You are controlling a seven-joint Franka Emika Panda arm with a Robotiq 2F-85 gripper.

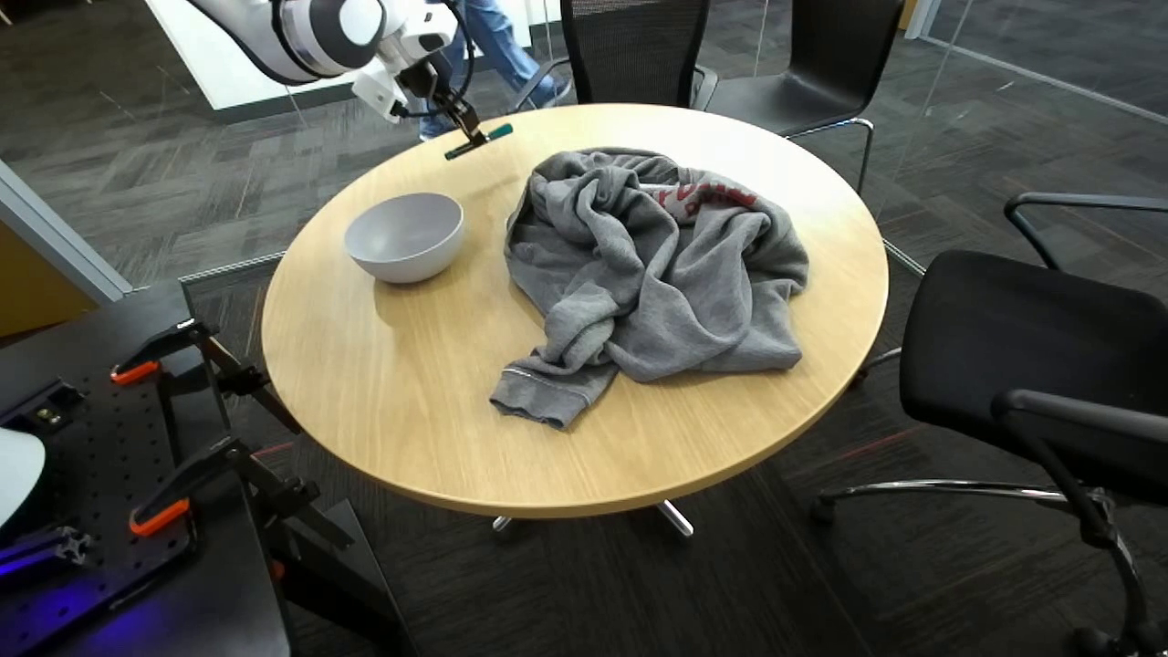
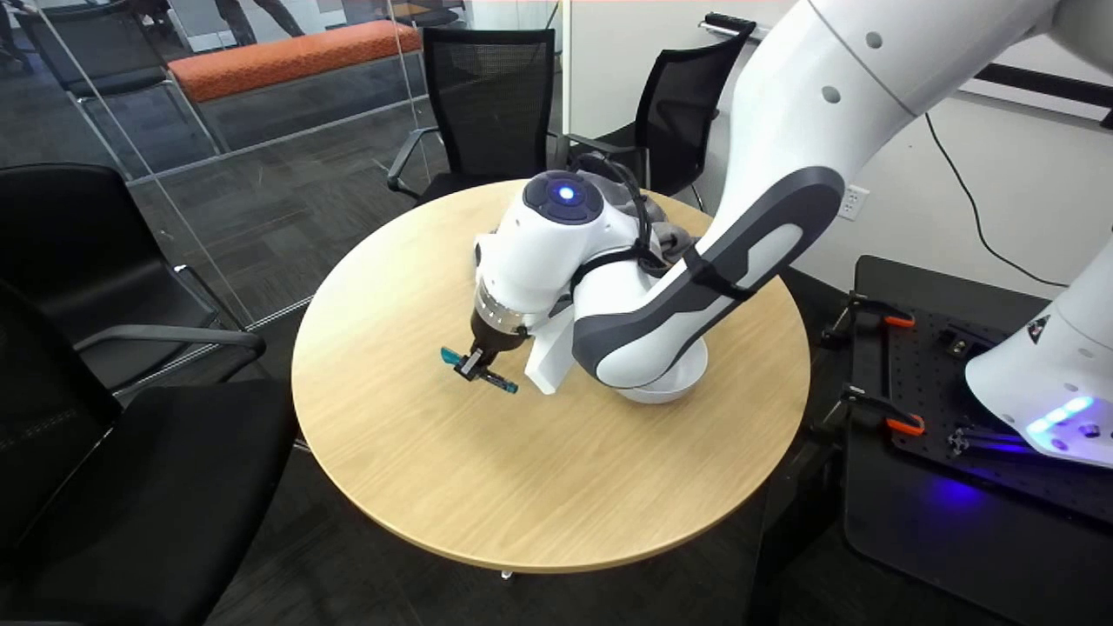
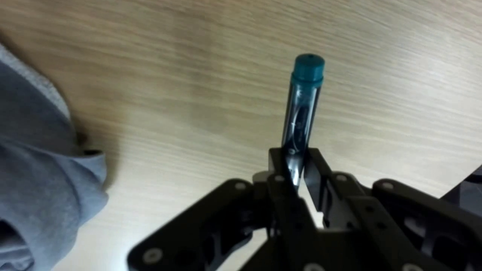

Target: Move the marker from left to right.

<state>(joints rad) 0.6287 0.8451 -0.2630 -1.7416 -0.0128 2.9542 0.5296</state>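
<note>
The marker (image 1: 499, 132) has a teal end, a clear-dark body and a teal far end. My gripper (image 1: 476, 140) is shut on the marker near its middle and holds it up over the table, near the table's edge by the bowl. In an exterior view the marker (image 2: 499, 381) sticks out on both sides of the gripper (image 2: 472, 364). In the wrist view the marker (image 3: 301, 113) lies between the fingertips (image 3: 295, 162), with one teal end pointing away from the gripper. Its lower part is hidden by the fingers.
A pale grey bowl (image 1: 409, 266) stands on the round wooden table (image 1: 429, 392); the arm partly hides the bowl (image 2: 665, 391) in an exterior view. A crumpled grey sweatshirt (image 1: 666, 283) covers much of the table and shows at the wrist view's left (image 3: 41, 180). Chairs (image 1: 1031, 356) surround the table.
</note>
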